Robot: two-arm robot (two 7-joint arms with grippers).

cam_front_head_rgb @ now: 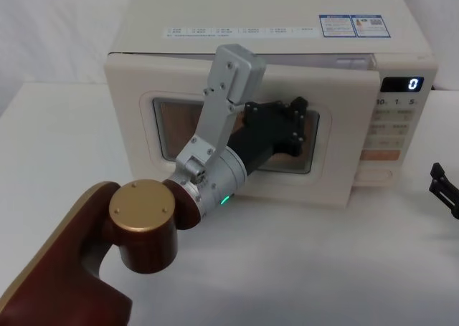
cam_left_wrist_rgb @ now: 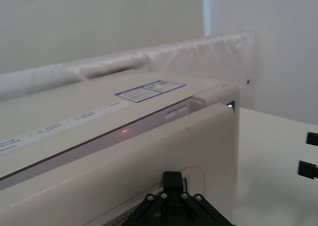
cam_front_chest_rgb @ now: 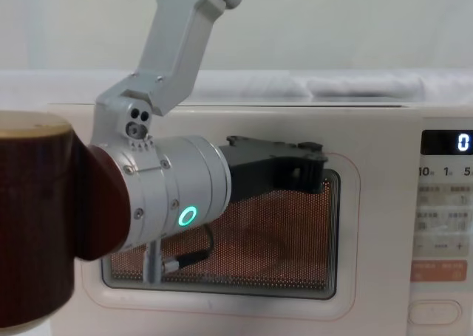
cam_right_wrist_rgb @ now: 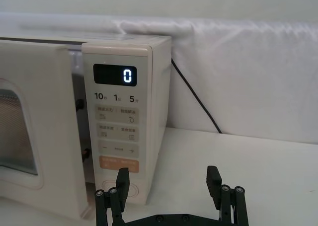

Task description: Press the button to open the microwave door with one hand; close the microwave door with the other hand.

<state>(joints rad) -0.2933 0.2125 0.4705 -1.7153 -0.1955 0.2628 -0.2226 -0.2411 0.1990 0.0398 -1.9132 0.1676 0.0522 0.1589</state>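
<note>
Microwave door (cam_front_head_rgb: pixel 237 136) is seen ajar at frame centre of head view, its right edge swung out from the keypad panel (cam_front_head_rgb: pixel 391 129); gap w/ dark latch slots is shown in right wrist view. Left gripper (cam_front_head_rgb: pixel 297 122) is set against the door window, upper right part; finger state can't be told. Right gripper (cam_right_wrist_rgb: pixel 169 184) is held w/ fingers spread apart, low in right wrist view, off to the right of the microwave, clear of the button (cam_right_wrist_rgb: pixel 119 186) at panel bottom, under orange key (cam_right_wrist_rgb: pixel 119 164). Display (cam_right_wrist_rgb: pixel 121 75) reads 0
</note>
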